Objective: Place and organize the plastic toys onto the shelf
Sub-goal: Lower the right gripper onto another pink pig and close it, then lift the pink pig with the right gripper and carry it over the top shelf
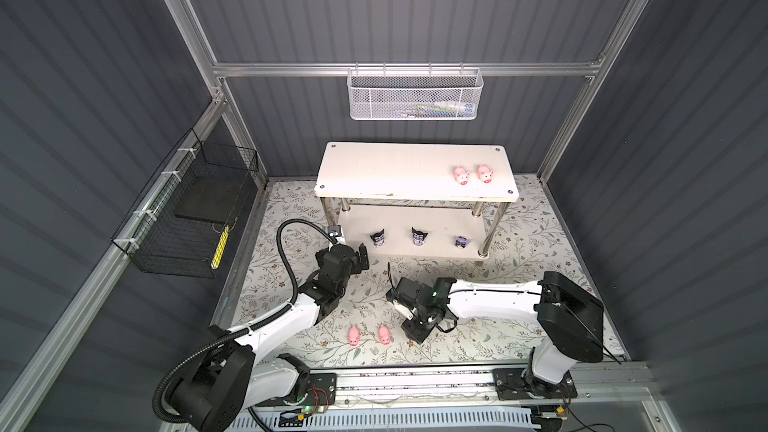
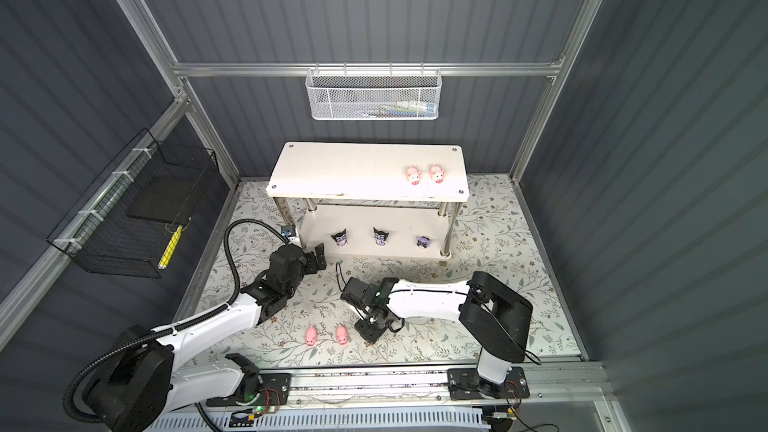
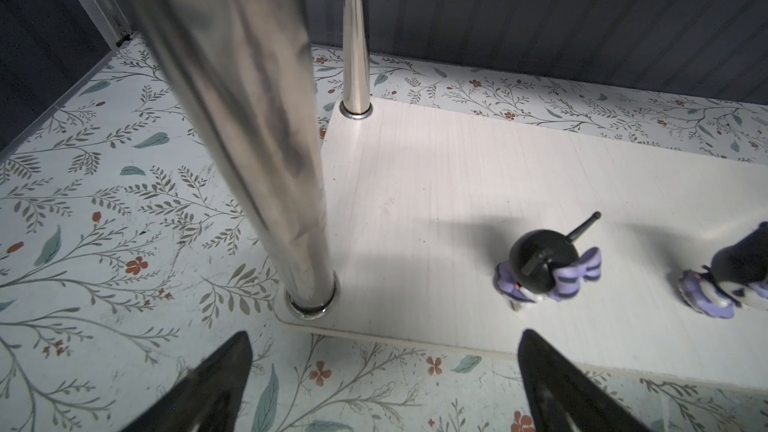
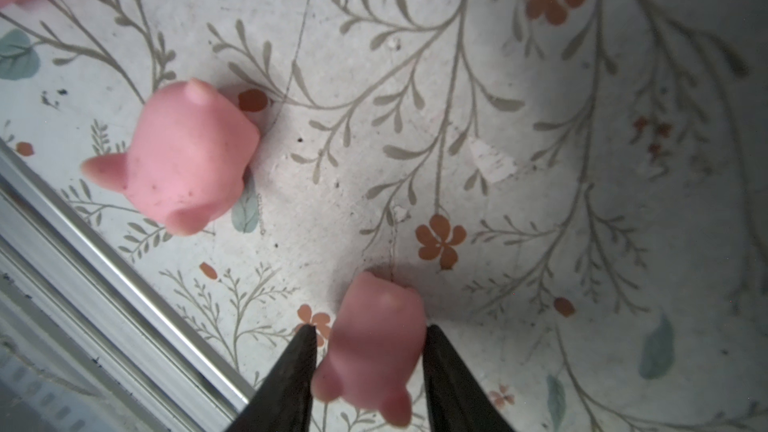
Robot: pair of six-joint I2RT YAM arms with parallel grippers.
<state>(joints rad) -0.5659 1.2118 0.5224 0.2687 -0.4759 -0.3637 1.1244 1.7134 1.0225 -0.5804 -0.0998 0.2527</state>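
The white shelf [image 1: 395,168] [image 2: 349,168] stands at the back. Two pink pigs [image 1: 461,175] [image 2: 413,175] sit on its top board. Three purple-and-black figures [image 1: 419,236] [image 2: 380,237] [image 3: 540,272] stand in a row on the lower board [image 3: 415,201]. Two more pigs [image 1: 354,335] [image 2: 311,335] [image 4: 187,160] lie on the floral floor near the front. My right gripper [image 1: 415,332] [image 2: 370,332] [image 4: 370,334] points down beside them, its jaws around another pink pig [image 4: 374,347], which is hidden in both top views. My left gripper [image 1: 362,260] [image 2: 318,259] [image 3: 384,367] hangs open and empty by the lower board's left front corner.
A shiny metal leg [image 3: 257,118] rises close in front of the left gripper. A white mesh basket [image 1: 415,95] hangs on the back wall and a black wire basket [image 1: 187,218] on the left wall. A metal rail [image 1: 415,380] [image 4: 104,276] runs along the front.
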